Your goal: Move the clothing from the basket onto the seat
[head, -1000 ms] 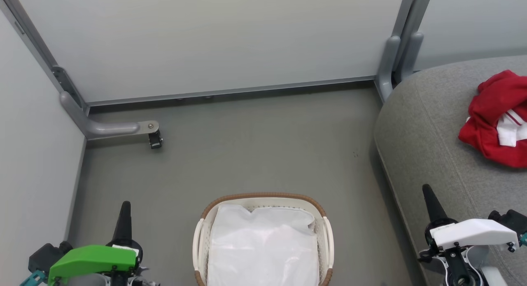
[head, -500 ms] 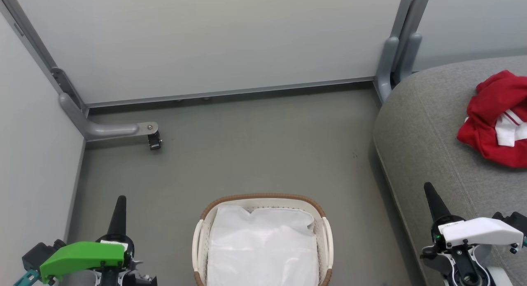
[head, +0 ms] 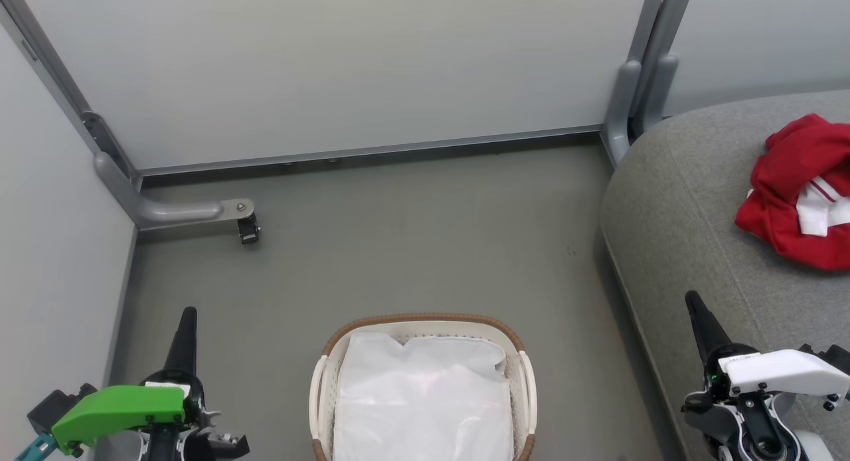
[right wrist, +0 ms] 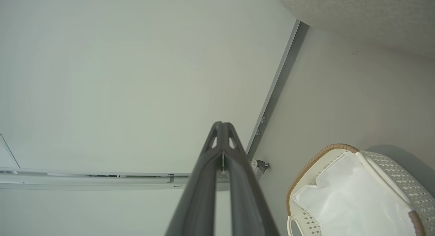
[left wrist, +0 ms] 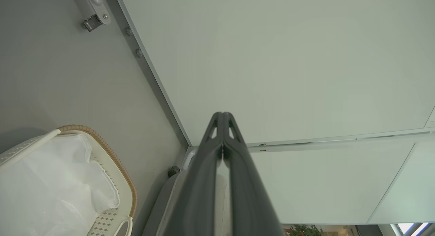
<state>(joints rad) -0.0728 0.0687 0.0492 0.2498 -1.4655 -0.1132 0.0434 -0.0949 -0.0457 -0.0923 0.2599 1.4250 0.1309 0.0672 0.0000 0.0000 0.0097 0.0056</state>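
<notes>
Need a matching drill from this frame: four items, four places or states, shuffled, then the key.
Items
1. red clothing
2. basket
3. white sheet
4. left hand

Place or state
A. shut, holding nothing
B. lying on the grey seat
C. standing on the floor
D. lying inside the basket

Pairs: 1-B, 2-C, 3-D, 4-A

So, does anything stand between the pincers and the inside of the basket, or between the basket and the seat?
Yes: a white sheet covers the inside of the basket, hiding whatever is under it. Between basket and seat nothing visible is in the way, just floor.
</notes>
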